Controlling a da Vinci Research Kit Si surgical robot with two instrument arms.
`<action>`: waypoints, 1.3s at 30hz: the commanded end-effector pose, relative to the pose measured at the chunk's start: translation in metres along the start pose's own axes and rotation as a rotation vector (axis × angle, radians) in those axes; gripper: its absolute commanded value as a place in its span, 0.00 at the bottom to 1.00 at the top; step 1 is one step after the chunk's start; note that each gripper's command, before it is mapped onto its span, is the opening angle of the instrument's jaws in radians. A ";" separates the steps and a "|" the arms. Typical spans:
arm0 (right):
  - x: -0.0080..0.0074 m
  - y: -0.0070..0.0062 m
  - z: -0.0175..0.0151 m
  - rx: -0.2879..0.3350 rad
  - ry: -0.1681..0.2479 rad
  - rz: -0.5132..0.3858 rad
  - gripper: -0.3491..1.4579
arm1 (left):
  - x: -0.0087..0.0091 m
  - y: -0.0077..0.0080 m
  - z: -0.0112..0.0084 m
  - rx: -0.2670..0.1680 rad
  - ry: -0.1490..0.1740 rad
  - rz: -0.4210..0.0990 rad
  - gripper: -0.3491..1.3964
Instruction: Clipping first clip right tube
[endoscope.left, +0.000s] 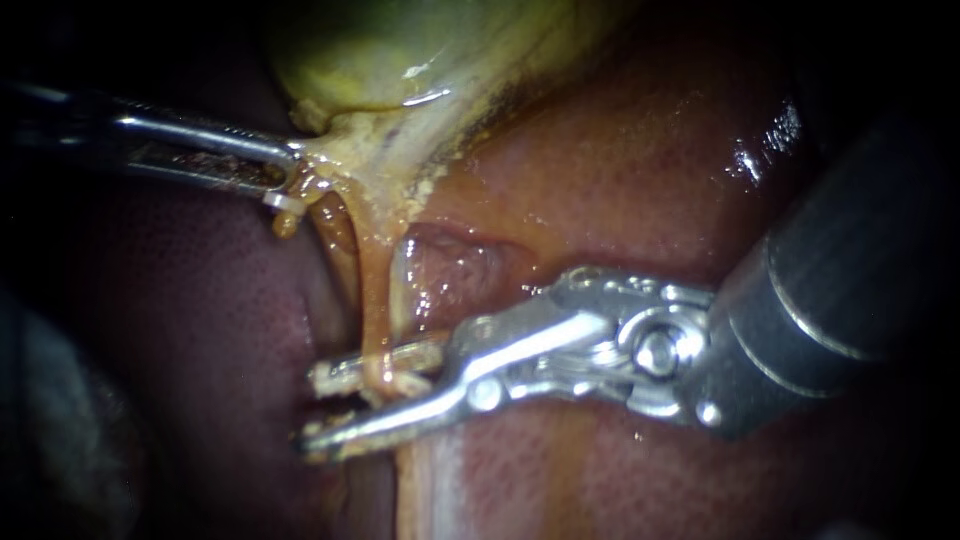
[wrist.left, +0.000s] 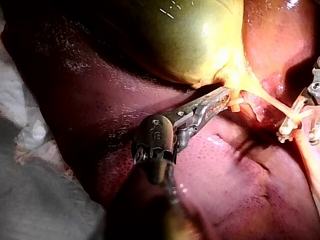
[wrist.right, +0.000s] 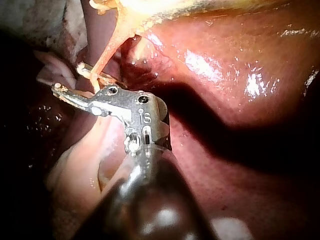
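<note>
Right tube (endoscope.left: 372, 310) hangs as a thin orange strand from the neck of the gallbladder (endoscope.left: 400, 50) down across the liver (endoscope.left: 620, 170). Its lower stretch lies in the gap of my right instrument (endoscope.left: 312, 412), whose claw stands open around it (the tube seems to rest against the upper half, with the lower half clear beneath, so nothing is gripped yet). My left instrument (endoscope.left: 290, 172) has its claw closed on the pale tissue at the gallbladder neck, holding it out to the left so the strand looks taut. The chief risk, as I judge it, is a partial bite. The tube sits about midway along the claw and not deep toward the hinge, so if it slides toward the tips as I close, the clip may catch only part of its width or slip off. A darker strand (endoscope.left: 335, 228) runs just left of the right tube near the neck, and closing nearer the gallbladder could take both at once. The lower tip lies close over the liver, and pressing down while closing could score it. Too hard a pull from the left claw might tear the thin neck tissue. Whether a clip is properly seated in the right claw I cannot tell.
</note>
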 end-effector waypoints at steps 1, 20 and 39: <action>-0.0001 0.0001 0.0000 -0.004 0.003 0.000 0.33 | 0.0000 0.0000 0.0000 0.000 0.000 0.000 0.00; -0.0006 0.0017 -0.0008 -0.053 0.011 0.067 0.00 | 0.0000 0.0000 0.0000 0.000 0.000 0.000 0.00; -0.0012 0.0020 -0.0009 -0.055 0.006 0.075 0.00 | 0.0000 -0.0001 0.0001 0.000 0.000 0.000 0.00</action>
